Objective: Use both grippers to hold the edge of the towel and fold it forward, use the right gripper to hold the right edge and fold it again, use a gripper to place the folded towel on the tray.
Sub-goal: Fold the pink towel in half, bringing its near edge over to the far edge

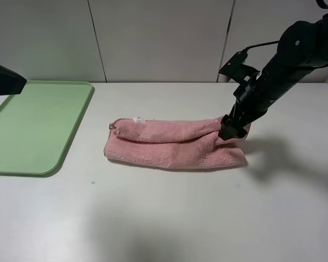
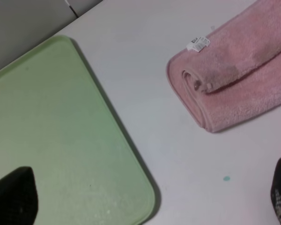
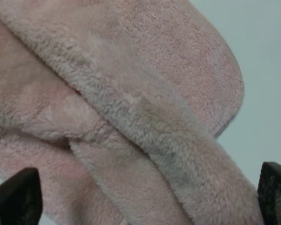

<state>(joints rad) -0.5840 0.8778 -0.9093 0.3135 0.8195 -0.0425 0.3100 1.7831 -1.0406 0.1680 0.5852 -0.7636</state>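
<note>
The pink towel (image 1: 175, 143) lies folded once into a long band in the middle of the table, its white label (image 1: 138, 120) on the far left corner. My right gripper (image 1: 232, 131) is down at the towel's right end. In the right wrist view the right gripper (image 3: 145, 199) is open, with plush towel (image 3: 131, 108) filling the space between its two black fingertips (image 3: 16, 197). My left gripper (image 2: 147, 204) is open and empty high up at the left, apart from the towel (image 2: 239, 79). The light-green tray (image 1: 35, 128) lies flat at the left.
Only a black part of the left arm (image 1: 4, 79) shows at the left edge of the high view, over the tray's far end. A grey panelled wall (image 1: 164, 38) stands behind the table. A small green speck (image 1: 93, 182) lies on the white tabletop.
</note>
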